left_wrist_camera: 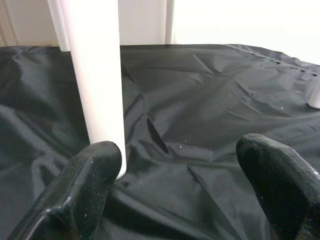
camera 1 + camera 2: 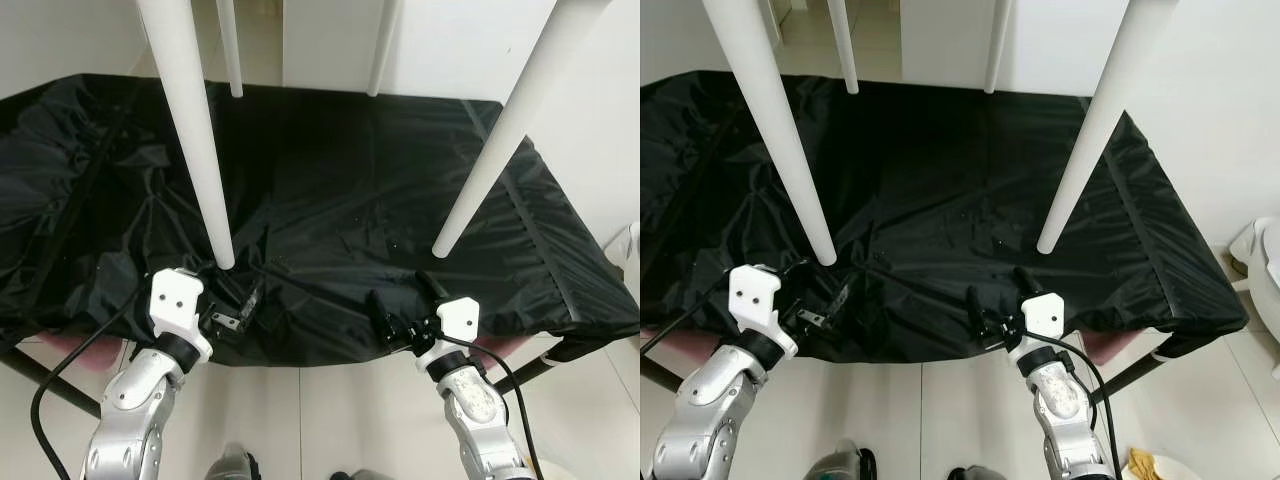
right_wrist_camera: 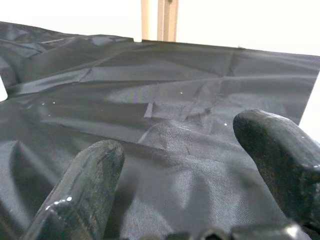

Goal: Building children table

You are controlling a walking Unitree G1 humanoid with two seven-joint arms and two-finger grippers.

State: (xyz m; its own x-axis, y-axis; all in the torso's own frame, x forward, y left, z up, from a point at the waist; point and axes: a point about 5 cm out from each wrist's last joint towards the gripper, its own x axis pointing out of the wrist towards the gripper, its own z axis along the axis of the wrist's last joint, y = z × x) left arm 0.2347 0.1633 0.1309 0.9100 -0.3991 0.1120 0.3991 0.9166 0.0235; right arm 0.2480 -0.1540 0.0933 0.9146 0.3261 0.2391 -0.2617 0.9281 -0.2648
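Four round white table legs stand on the crinkled black fabric sheet (image 2: 360, 190) covering the tabletop, so the kids' table looks assembled and set upright, I'd guess. Left pincer (image 1: 175, 195) hangs spread apart right beside the near left leg (image 2: 195, 130), not touching it. Right pincer (image 3: 195, 175) is also spread, holding nothing, near the near right leg (image 2: 505, 130). White walls and pale floor tiles (image 2: 330, 410) around.
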